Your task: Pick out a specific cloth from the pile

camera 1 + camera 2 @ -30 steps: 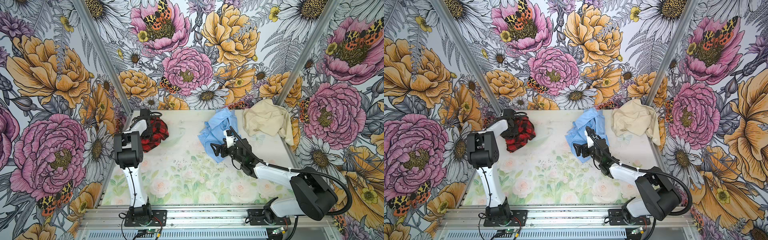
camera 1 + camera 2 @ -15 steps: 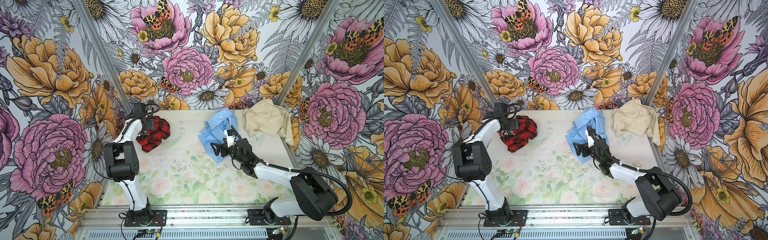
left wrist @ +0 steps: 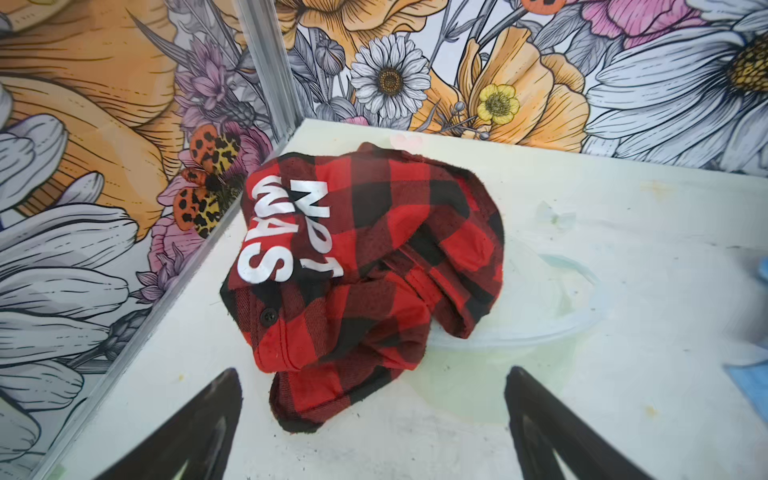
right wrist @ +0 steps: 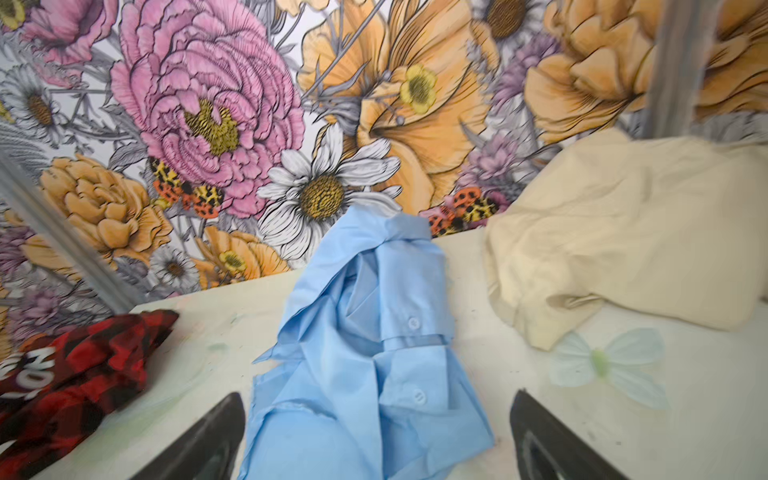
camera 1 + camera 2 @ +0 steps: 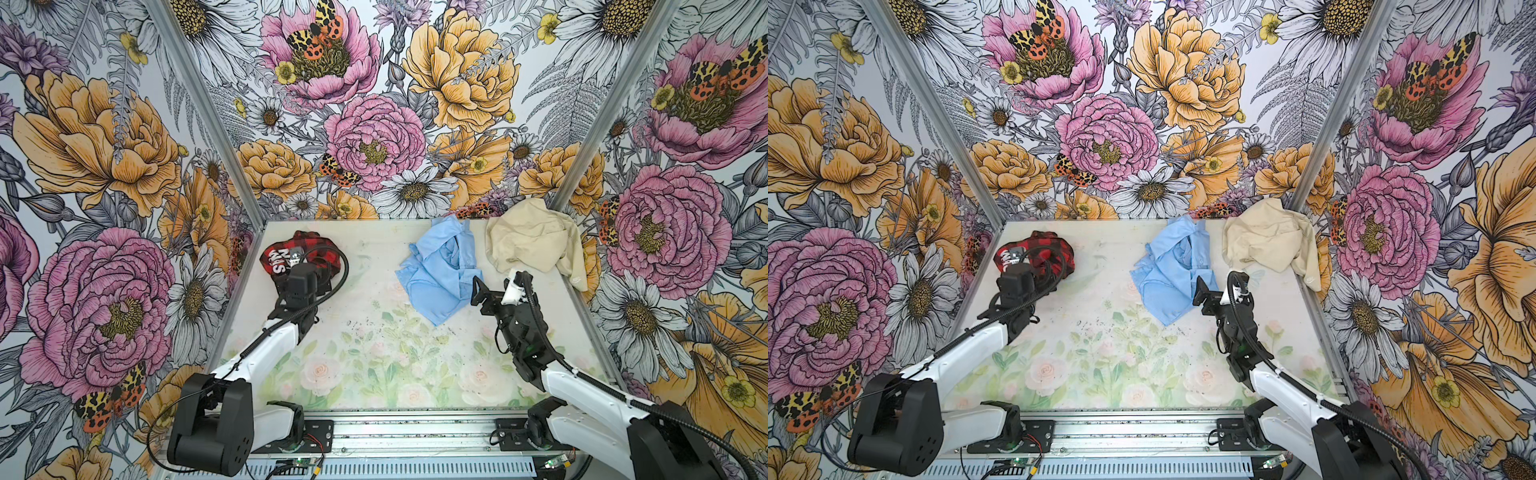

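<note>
Left tool (image 3: 372,374) is open, holding nothing. The red-and-black buffalo-check flannel cloth (image 3: 374,249) lies bunched on the pale counter (image 3: 623,291) in the far left corner, against the wall, my spread fingers above and short of it. Risks: a finger or the black cable (image 5: 338,270) looped above could snag the hem and drag it, and a regrasp could hit the wall. Right tool (image 4: 377,395) is open over the crumpled light blue shirt (image 4: 374,353), beside the cream-beige garment (image 4: 623,232); closing there takes nothing. White letters on the black patch (image 3: 291,232): "NOT", then W-A-S bent over a fold. No brand legible.
</note>
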Motion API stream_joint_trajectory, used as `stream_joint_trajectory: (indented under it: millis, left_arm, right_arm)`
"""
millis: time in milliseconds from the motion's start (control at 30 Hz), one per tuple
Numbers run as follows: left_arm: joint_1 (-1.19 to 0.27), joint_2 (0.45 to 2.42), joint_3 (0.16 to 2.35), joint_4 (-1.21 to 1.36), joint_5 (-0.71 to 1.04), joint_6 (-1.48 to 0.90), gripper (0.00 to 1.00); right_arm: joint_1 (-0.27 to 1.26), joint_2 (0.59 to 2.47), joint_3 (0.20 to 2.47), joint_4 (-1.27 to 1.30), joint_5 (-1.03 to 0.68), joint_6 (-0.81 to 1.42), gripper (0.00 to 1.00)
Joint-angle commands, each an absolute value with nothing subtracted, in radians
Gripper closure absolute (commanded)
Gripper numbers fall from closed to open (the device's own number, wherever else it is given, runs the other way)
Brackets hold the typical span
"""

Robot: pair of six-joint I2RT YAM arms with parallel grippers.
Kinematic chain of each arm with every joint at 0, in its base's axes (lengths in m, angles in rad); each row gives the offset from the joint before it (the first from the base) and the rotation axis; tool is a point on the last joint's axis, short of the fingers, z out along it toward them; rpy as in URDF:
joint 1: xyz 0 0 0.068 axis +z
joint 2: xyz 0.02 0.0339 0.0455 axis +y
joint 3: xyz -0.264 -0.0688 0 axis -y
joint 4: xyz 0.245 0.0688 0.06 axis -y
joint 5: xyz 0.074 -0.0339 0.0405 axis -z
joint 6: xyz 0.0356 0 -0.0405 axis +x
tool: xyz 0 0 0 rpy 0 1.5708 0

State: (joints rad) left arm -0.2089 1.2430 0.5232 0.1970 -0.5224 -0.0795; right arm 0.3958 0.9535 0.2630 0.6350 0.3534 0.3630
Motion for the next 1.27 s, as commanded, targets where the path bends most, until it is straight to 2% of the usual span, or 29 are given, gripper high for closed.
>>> stream_joint_trajectory:
  millis: [0, 67, 100, 167, 233, 267, 333, 400, 433, 500, 600, 733, 833, 1067, 1233]
  left_arm:
    - [-0.201, 1.285, 0.333, 0.749, -0.718, 0.026, 0.01]
    - [-0.182, 1.332, 0.261, 0.963, -0.694, 0.052, 0.01]
    - [-0.169, 1.345, 0.242, 1.024, -0.626, 0.075, 0.01]
    - [-0.100, 1.384, 0.237, 1.056, -0.473, 0.007, 0.01]
    - [-0.048, 1.488, 0.260, 1.135, -0.393, -0.011, 0.01]
    - [-0.039, 1.474, 0.282, 1.063, -0.346, -0.016, 0.01]
    - [-0.045, 1.463, 0.322, 0.959, -0.348, -0.013, 0.01]
    - [-0.050, 1.536, 0.311, 1.038, -0.328, -0.001, 0.01]
    - [-0.051, 1.582, 0.298, 1.142, -0.321, 0.016, 0.01]
    - [-0.062, 1.531, 0.306, 1.046, -0.337, 0.010, 0.01]
    - [-0.066, 1.558, 0.345, 1.022, -0.339, 0.024, 0.01]
    - [-0.073, 1.555, 0.343, 1.019, -0.347, 0.024, 0.01]
    - [-0.092, 1.565, 0.317, 1.085, -0.371, 0.044, 0.01]
    - [-0.083, 1.557, 0.333, 1.042, -0.349, 0.039, 0.01]
    - [-0.079, 1.558, 0.334, 1.039, -0.344, 0.036, 0.01]
  right_arm:
    - [0.394, 0.893, 0.220, 0.752, 0.647, 0.191, 0.01]
    - [0.384, 0.917, 0.175, 0.852, 0.725, 0.104, 0.01]
    - [0.371, 0.940, 0.168, 0.872, 0.738, 0.075, 0.00]
    - [0.339, 1.013, 0.169, 0.876, 0.719, 0.039, 0.01]
    - [0.299, 1.109, 0.173, 0.890, 0.683, 0.036, 0.00]
    - [0.278, 1.159, 0.170, 0.920, 0.655, 0.039, 0.00]
    - [0.243, 1.245, 0.166, 1.006, 0.598, 0.027, 0.01]
    - [0.228, 1.309, 0.154, 1.123, 0.533, -0.015, 0.00]
    - [0.229, 1.318, 0.155, 1.130, 0.516, -0.028, 0.00]
    - [0.210, 1.325, 0.170, 1.106, 0.467, -0.031, 0.00]
    - [0.172, 1.357, 0.197, 1.087, 0.388, -0.031, 0.01]
    - [0.121, 1.526, 0.193, 1.276, 0.374, -0.001, 0.01]
    - [0.068, 1.574, 0.206, 1.285, 0.309, 0.041, 0.01]
    - [-0.002, 1.540, 0.386, 0.887, 0.124, 0.074, 0.01]
    - [0.003, 1.534, 0.353, 0.944, 0.170, 0.080, 0.01]
